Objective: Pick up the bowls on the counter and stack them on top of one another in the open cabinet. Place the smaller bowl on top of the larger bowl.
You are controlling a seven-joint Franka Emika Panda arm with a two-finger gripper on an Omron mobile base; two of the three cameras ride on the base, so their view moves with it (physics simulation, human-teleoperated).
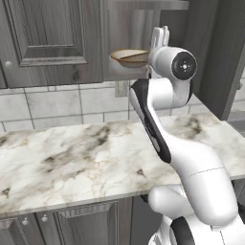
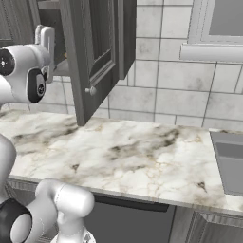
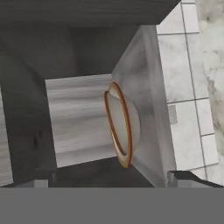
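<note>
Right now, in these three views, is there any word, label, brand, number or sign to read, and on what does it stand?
None can be read.
The bowls on the shelf of the open cabinet: plain, no marking.
The counter and the wall tiles: veining and joints, no writing.
The wall outlet: no legible mark.

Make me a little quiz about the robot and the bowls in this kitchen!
1. True or false: the bowls sit nested together on the shelf of the open cabinet.
2. The hand is: A) open and holding nothing, B) squeezing a bowl, C) pushing the door shut.
3. Fill in: the marble counter has ___ bowls on it.

Key: 1 true; 2 A; 3 no.
</note>
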